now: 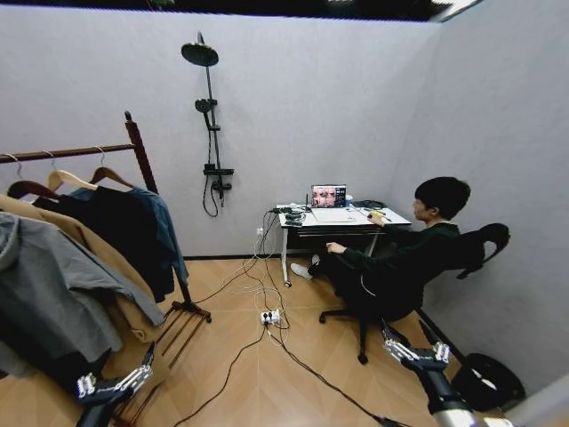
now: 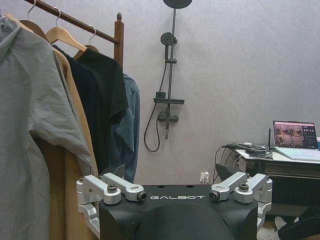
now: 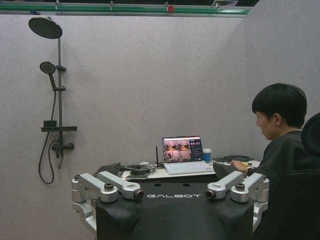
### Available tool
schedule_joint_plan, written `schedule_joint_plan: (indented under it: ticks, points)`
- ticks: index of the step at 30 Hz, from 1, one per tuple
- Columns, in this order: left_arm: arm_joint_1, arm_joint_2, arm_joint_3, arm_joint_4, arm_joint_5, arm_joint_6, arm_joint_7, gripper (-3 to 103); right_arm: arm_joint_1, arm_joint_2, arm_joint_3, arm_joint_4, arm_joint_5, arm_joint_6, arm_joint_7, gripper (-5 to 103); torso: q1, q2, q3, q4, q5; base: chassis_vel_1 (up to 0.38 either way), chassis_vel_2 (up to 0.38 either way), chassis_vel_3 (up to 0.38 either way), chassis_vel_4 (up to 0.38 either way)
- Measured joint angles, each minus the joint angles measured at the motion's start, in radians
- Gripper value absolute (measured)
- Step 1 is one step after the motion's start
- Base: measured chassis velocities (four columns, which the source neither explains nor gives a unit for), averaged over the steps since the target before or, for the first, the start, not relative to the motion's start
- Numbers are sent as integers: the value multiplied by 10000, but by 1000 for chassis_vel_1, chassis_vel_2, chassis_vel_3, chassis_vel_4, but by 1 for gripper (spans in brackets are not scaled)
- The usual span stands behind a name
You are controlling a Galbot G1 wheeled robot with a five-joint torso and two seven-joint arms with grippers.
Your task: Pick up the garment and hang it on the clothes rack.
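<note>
Facing a room with the clothes rack (image 1: 138, 147) off to our left, we hold both arms low: the left gripper (image 1: 116, 384) sits by the rack's foot with its fingers apart and nothing between them, and the right gripper (image 1: 418, 351) hangs near the seated person's chair, fingers likewise spread and empty. The garment (image 1: 167, 227), a teal-blue jacket, already hangs at the far end of the bar, just behind a black garment (image 1: 120, 222) and next to the rack's post; in the left wrist view it (image 2: 125, 130) peeks out from behind that black cloth.

Our worry is a wrong grab: the teal cloth is mostly covered, so a reach from this side could close on the black piece, the tan coat (image 1: 80, 253) or the grey sweatshirt (image 1: 44, 285) instead. Pulling at cloth alone could slide it off its hanger or drag neighbours along. Cables (image 1: 258, 311) on the floor could snag our base if we drive.

We cannot see the teal jacket's hanger hook, and the rack's left end is cut off.
</note>
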Motion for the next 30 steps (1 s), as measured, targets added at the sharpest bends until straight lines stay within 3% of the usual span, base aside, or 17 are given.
schedule_joint_plan:
  ticks: [13, 30]
  points:
    - [-1, 0, 0, 0, 0, 0, 2, 100, -1, 0, 0, 0, 0, 1, 0, 100, -4, 1, -1, 0, 3, 191, -183, -202, 183]
    - [0, 0, 0, 0, 0, 0, 0, 100, -1, 0, -1, -1, 0, 0, 0, 100, -5, 3, -2, 2, 3, 341, -342, -354, 354]
